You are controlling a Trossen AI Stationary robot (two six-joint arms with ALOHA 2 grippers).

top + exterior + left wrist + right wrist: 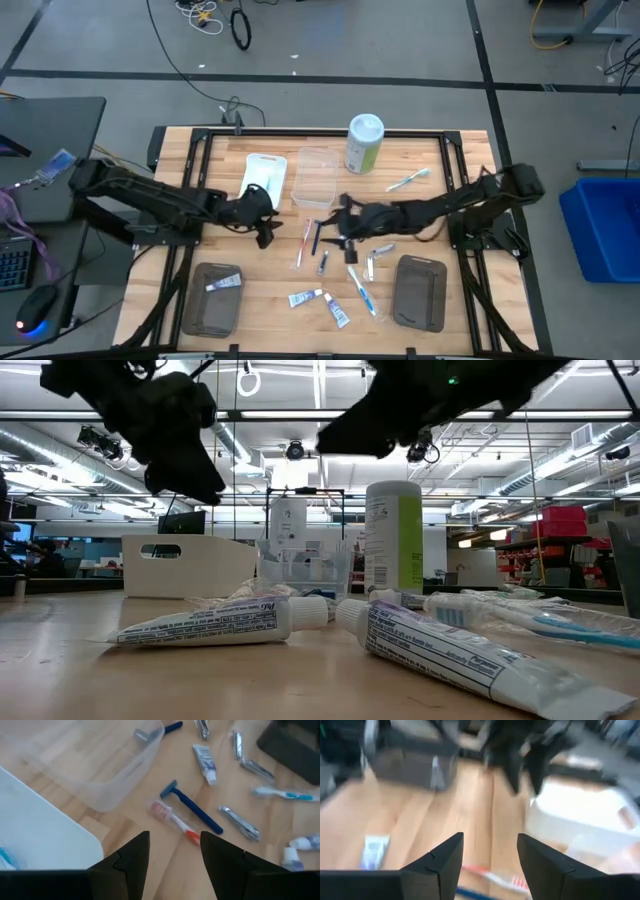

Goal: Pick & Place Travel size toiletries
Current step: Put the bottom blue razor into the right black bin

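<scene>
Two grey trays (212,298) flank the wooden surface's (270,285) near edge; one white tray (262,175), one clear tray (315,178) and one canister (363,144) stand toward the far edge. Between them lie scattered toiletries: one red-and-white toothbrush (175,821), two blue razors (192,808), several small tubes (308,297). Left gripper (172,851) hangs spread and empty above the red-and-white toothbrush; right gripper (487,851) hangs beside it, also spread, grasping nothing. Bare wood shows between the grey trays.

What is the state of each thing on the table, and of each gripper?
Left gripper: open, empty.
Right gripper: open, empty.
Clear tray: upright, empty.
Canister: upright, capped.
Red toothbrush: lying flat on the table.
One blue razor: lying flat beside it.
</scene>
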